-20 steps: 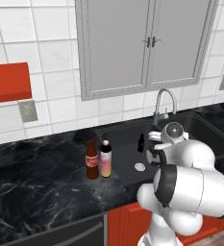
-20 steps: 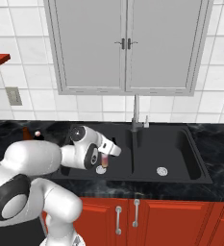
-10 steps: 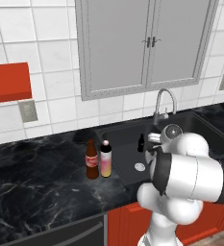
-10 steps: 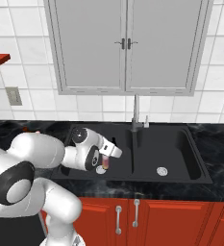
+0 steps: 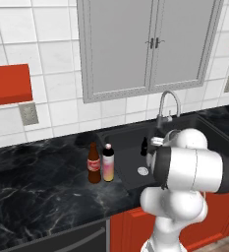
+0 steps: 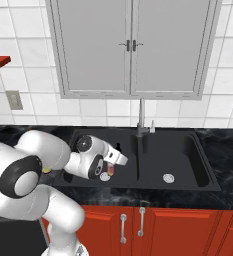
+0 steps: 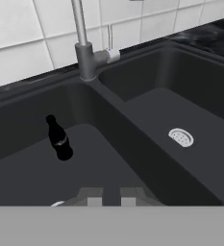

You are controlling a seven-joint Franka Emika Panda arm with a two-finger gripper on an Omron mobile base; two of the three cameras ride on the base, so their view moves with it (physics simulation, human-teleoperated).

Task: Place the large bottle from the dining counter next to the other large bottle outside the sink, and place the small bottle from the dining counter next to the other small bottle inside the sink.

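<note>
Closest to you, the gripper (image 6: 109, 170) hangs over the left basin of the sink (image 6: 208, 186), its jaws pinched narrow on a small pink bottle (image 6: 111, 169) that shows between the fingers in the right base view. I judge this is the small bottle fetched from the dining counter, so the second half of the task is in hand but not finished.

A little farther in, a small dark bottle (image 7: 58, 138) stands upright on the floor of that same left basin, near its back wall. That is where your load belongs, set down just beside it.

To the left, on the black counter (image 5: 32, 187) just outside the sink, a brown bottle (image 5: 94, 164) and a pale bottle (image 5: 108, 163) stand side by side, nearly touching. The large-bottle half looks done.

What remains: lower, set the pink bottle beside the dark one, release.
</note>
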